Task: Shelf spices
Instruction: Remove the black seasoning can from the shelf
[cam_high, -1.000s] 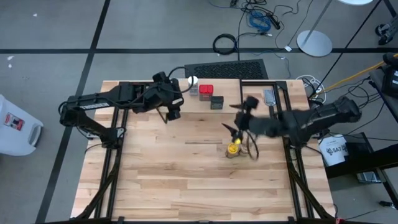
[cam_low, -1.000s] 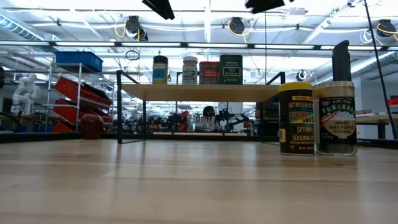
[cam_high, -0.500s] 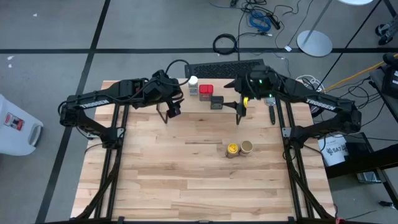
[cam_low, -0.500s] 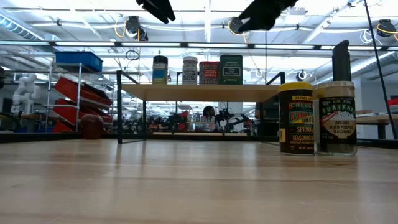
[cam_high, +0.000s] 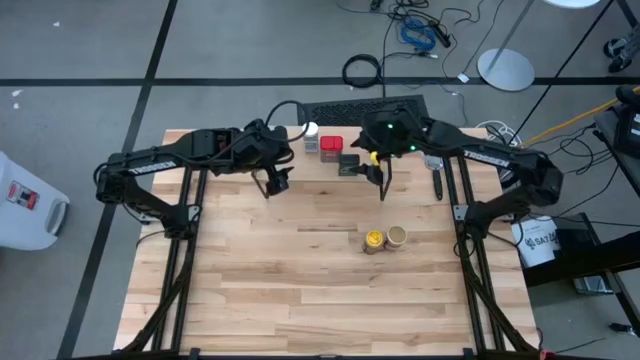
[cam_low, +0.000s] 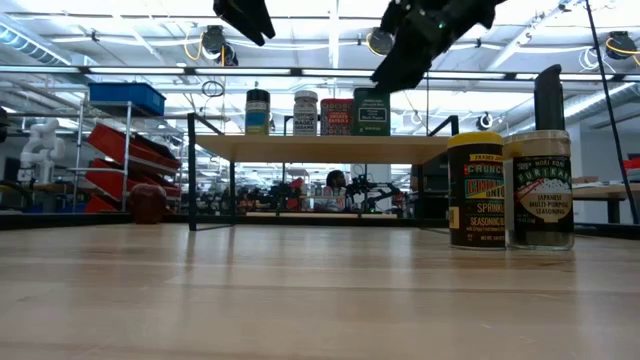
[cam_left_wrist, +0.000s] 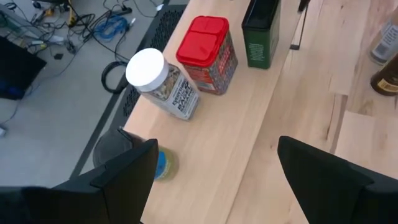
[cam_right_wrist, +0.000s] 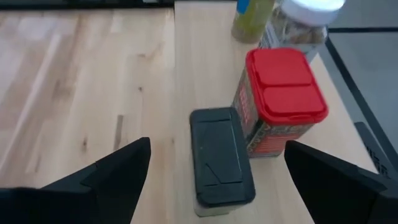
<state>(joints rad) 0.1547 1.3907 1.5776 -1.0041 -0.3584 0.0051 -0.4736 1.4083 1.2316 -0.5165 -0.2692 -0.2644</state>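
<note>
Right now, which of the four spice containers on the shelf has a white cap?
The clear jar with the round white cap, standing beside the red square tin. The others have a red, a dark, or a blue-labelled top.

A: Describe the floor around the bench.

B: Grey floor, crossed by dark lines. A coiled black cable and a blue cable bundle lie beyond the far edge. A round white stand base sits to their right, and a white container stands on the left side.

A: And the room behind?

B: Ceiling light fixtures overhead; a rack carrying a blue bin and red bins on the left.
</note>
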